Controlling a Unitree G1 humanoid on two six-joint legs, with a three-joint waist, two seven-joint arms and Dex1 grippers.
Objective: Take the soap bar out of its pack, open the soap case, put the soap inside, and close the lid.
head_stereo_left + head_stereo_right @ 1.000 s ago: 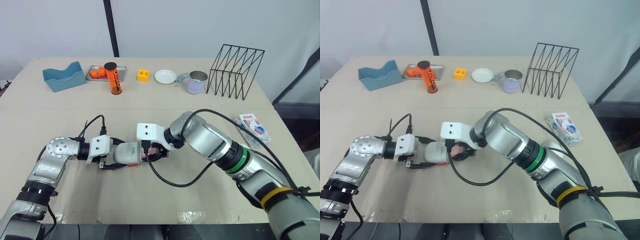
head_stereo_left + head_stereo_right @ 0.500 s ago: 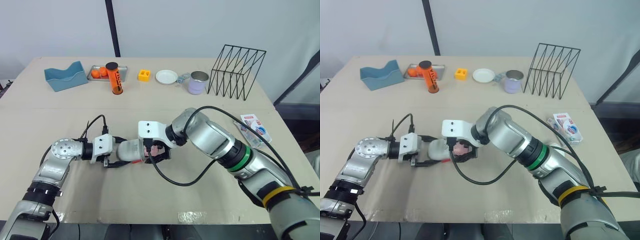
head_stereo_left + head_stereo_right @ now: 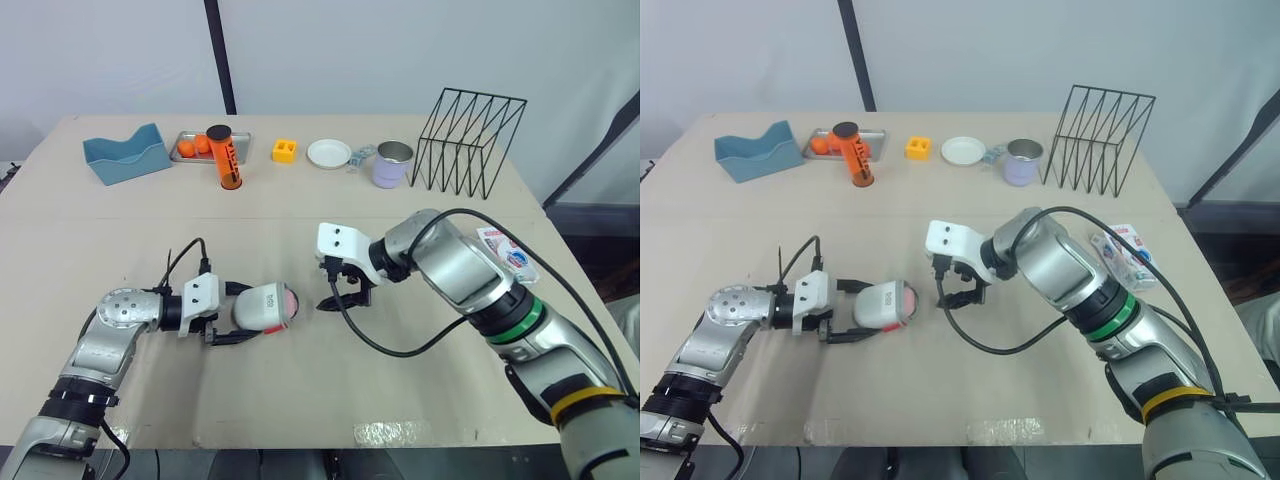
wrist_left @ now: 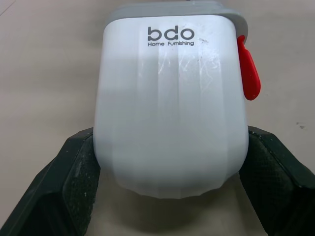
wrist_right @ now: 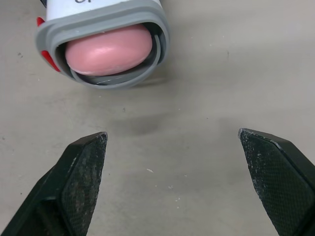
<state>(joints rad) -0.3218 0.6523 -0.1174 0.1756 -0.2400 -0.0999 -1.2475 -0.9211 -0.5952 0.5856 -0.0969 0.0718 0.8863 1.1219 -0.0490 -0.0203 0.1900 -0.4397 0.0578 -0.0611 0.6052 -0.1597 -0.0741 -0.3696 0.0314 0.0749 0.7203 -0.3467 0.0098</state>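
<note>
Left tool (image 3: 243, 312) clamping one soap case (image 3: 266, 307), one pink soap (image 5: 108, 49) inside, right tool (image 5: 171, 133) spread empty

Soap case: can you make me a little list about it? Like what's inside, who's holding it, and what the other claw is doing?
Soap case: white, turned on its side
Inside: pink soap, seen through the uncovered opening
Left gripper: shut on the soap case
Right gripper: open, apart from the case, facing its opening
Soap pack: near the right edge of the table
</note>
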